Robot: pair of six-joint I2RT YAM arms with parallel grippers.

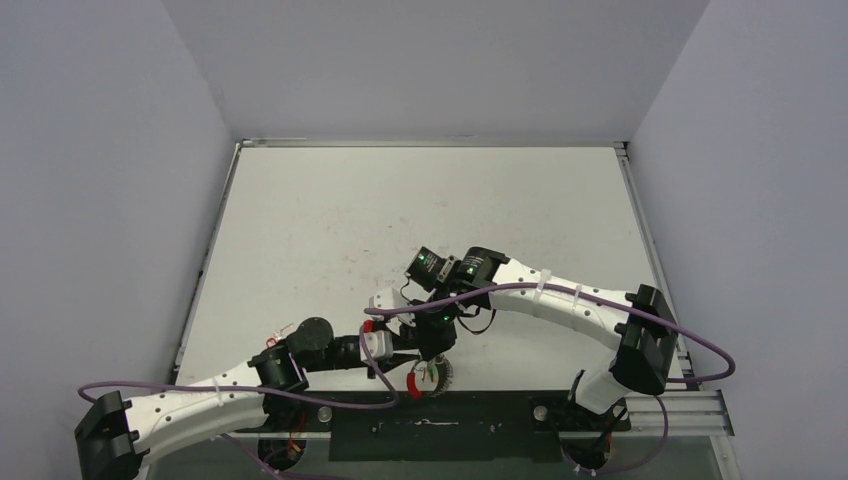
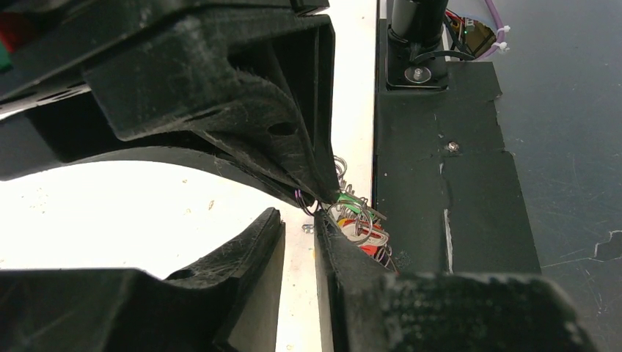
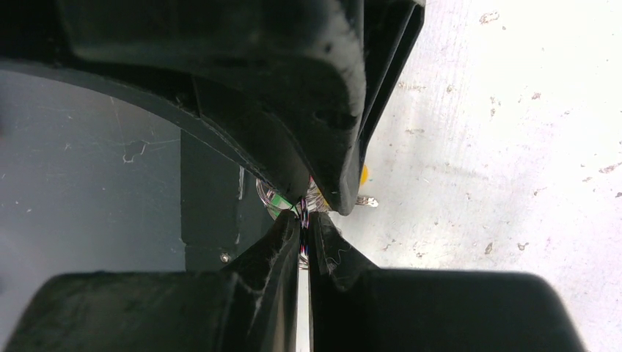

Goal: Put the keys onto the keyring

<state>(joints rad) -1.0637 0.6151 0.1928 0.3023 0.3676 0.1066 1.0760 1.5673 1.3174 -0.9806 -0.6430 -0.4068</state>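
At the near edge of the counter (image 1: 400, 220), the right claw (image 3: 304, 220) is clenched on a thin wire, apparently the keyring (image 1: 430, 378), steadying it beside the tagged keys (image 2: 363, 235), while the left claw (image 2: 299, 224), slightly parted and gripping nothing visible, faces it, probably to feed a key on.

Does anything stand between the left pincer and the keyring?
No separate object shows. The right pincer, shut on the keyring, crowds the mouth of the left pincer; the keys bunch beside one left finger.
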